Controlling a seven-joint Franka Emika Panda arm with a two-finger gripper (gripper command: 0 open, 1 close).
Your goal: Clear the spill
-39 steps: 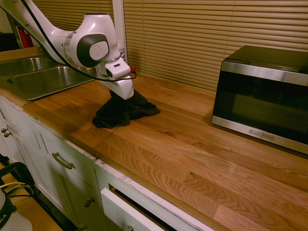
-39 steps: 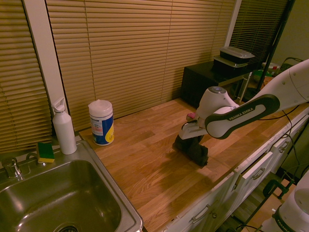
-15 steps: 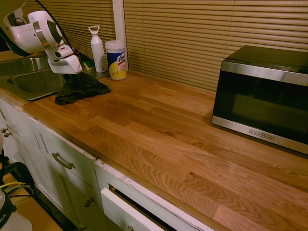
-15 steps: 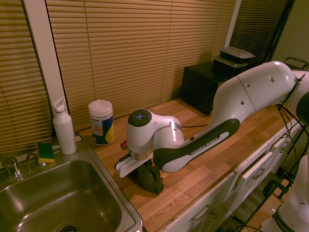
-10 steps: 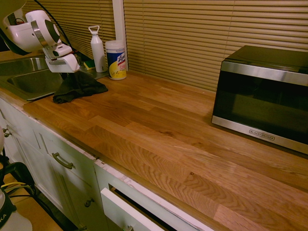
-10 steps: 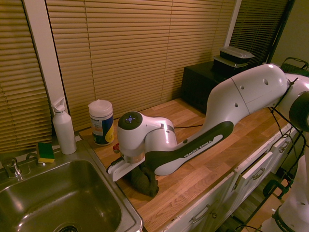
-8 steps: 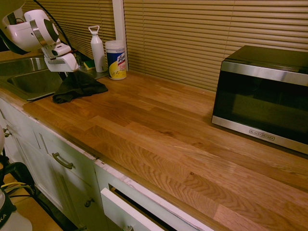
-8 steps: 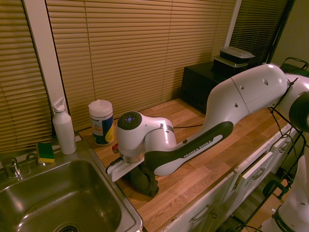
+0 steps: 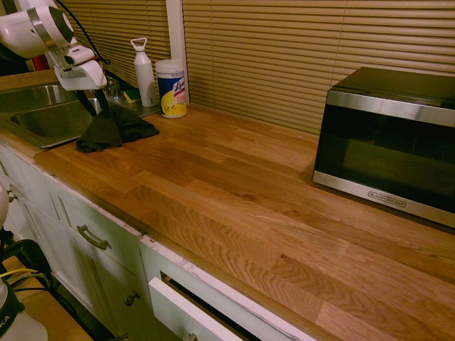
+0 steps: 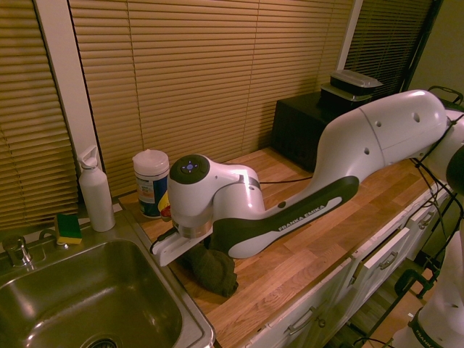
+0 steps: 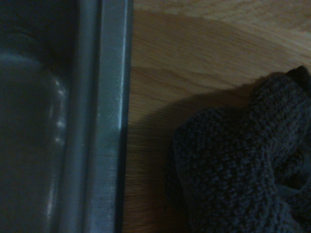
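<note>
Beside the sink (image 9: 47,119), the claw (image 9: 96,105) hangs spread just above the crumpled cloth (image 9: 114,131).

The tool (image 9: 94,108) hangs over a dark cloth (image 9: 114,131), fingers seemingly parted, beside the sink (image 9: 43,121).

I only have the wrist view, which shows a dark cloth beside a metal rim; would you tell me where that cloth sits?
Observer: The cloth lies bunched on the wooden counter, close beside the sink.
Operator: Thank you. What stands near it?
Observer: A wipes canister and a white bottle stand behind it, by the blinds.
Operator: Do you see any spill on the wood?
Observer: No dark blotches show on the counter in either exterior view.
</note>
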